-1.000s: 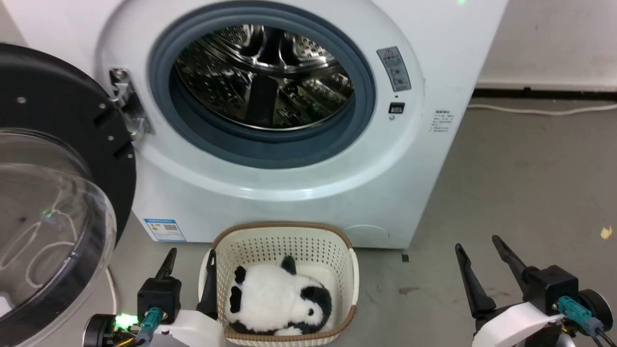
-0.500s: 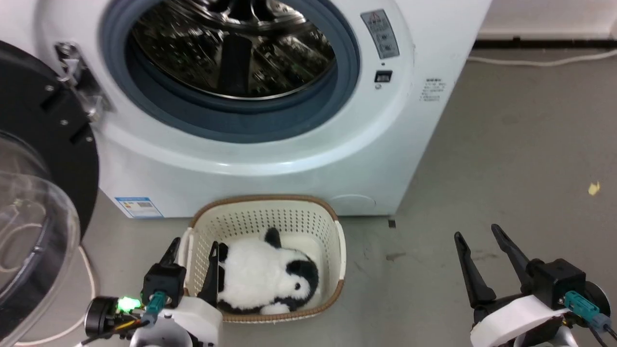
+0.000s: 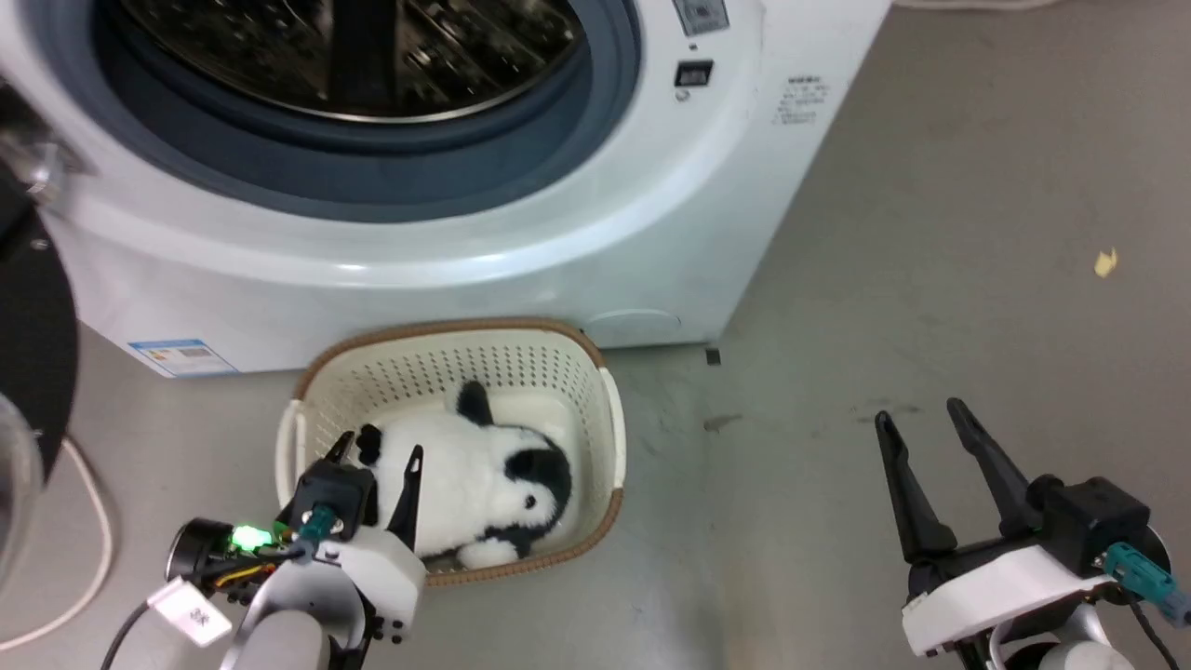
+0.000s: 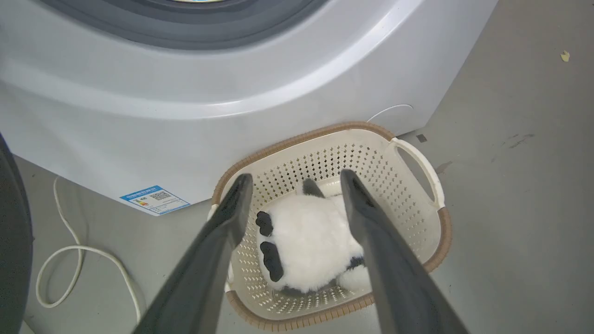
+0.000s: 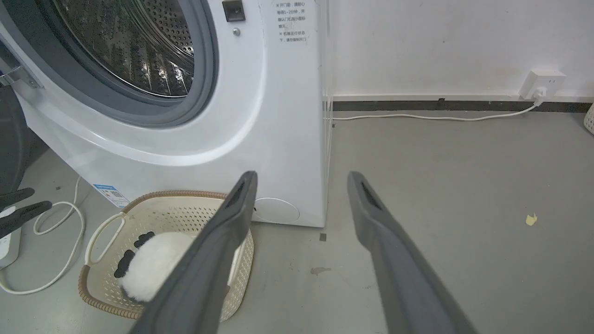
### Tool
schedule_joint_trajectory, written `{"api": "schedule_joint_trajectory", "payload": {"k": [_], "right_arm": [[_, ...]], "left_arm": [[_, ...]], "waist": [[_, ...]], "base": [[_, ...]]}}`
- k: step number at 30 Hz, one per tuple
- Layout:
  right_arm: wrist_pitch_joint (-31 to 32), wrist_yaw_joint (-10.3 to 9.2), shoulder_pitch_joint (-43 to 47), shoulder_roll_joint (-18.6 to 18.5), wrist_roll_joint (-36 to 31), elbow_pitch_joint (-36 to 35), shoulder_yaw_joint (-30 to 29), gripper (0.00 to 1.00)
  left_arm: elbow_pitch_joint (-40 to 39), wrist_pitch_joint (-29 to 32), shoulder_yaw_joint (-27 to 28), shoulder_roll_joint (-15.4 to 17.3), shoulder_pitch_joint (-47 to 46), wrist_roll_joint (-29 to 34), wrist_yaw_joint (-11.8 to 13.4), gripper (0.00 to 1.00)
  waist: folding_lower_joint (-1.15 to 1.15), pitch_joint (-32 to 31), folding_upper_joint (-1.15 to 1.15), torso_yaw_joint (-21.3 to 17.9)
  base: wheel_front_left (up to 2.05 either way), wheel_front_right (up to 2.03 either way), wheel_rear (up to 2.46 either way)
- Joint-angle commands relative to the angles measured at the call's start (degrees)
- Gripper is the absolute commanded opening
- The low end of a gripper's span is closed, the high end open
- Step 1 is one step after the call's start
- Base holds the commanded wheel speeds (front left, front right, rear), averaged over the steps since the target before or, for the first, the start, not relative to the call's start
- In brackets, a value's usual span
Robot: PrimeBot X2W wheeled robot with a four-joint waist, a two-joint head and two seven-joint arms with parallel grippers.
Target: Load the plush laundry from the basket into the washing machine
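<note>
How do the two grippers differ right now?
The left gripper is over the basket, framing the plush laundry; the right gripper is over the floor, apart from the basket. The left aims at the plush laundry, the right at the floor beside the washing machine. Both are open and empty.

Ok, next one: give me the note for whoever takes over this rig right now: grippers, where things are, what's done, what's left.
Left gripper: open, empty, fingers poised over the plush panda.
Right gripper: open, empty, over bare floor right of the basket.
The panda lies in the basket, which stands in front of the washing machine. The door is open, and the visible part of the drum holds no laundry.
Done: nothing loaded.
Left: grasp panda, lift, place in drum.
</note>
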Motion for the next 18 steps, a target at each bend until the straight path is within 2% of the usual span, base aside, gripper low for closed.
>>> {"api": "schedule_joint_trajectory", "payload": {"k": [1, 18], "right_arm": [[-0.55, -0.02, -1.12, -0.01, 0.86, -0.3, 0.2, 1.0], [-2.59, -0.03, -3.48, -0.01, 3.63, -2.32, 1.48, 1.0]], "left_arm": [[1.41, 0.23, -0.48, 0.74, -1.57, -0.57, -0.45, 1.0], [14.02, 3.24, -6.54, 6.58, -10.24, -6.98, -1.47, 1.0]], "waist": [[0.0, 1.34, 0.0, -0.97], [0.0, 11.0, 0.0, -5.43]], "base": [[0.0, 0.0, 0.0], [0.0, 0.0, 0.0]]}}
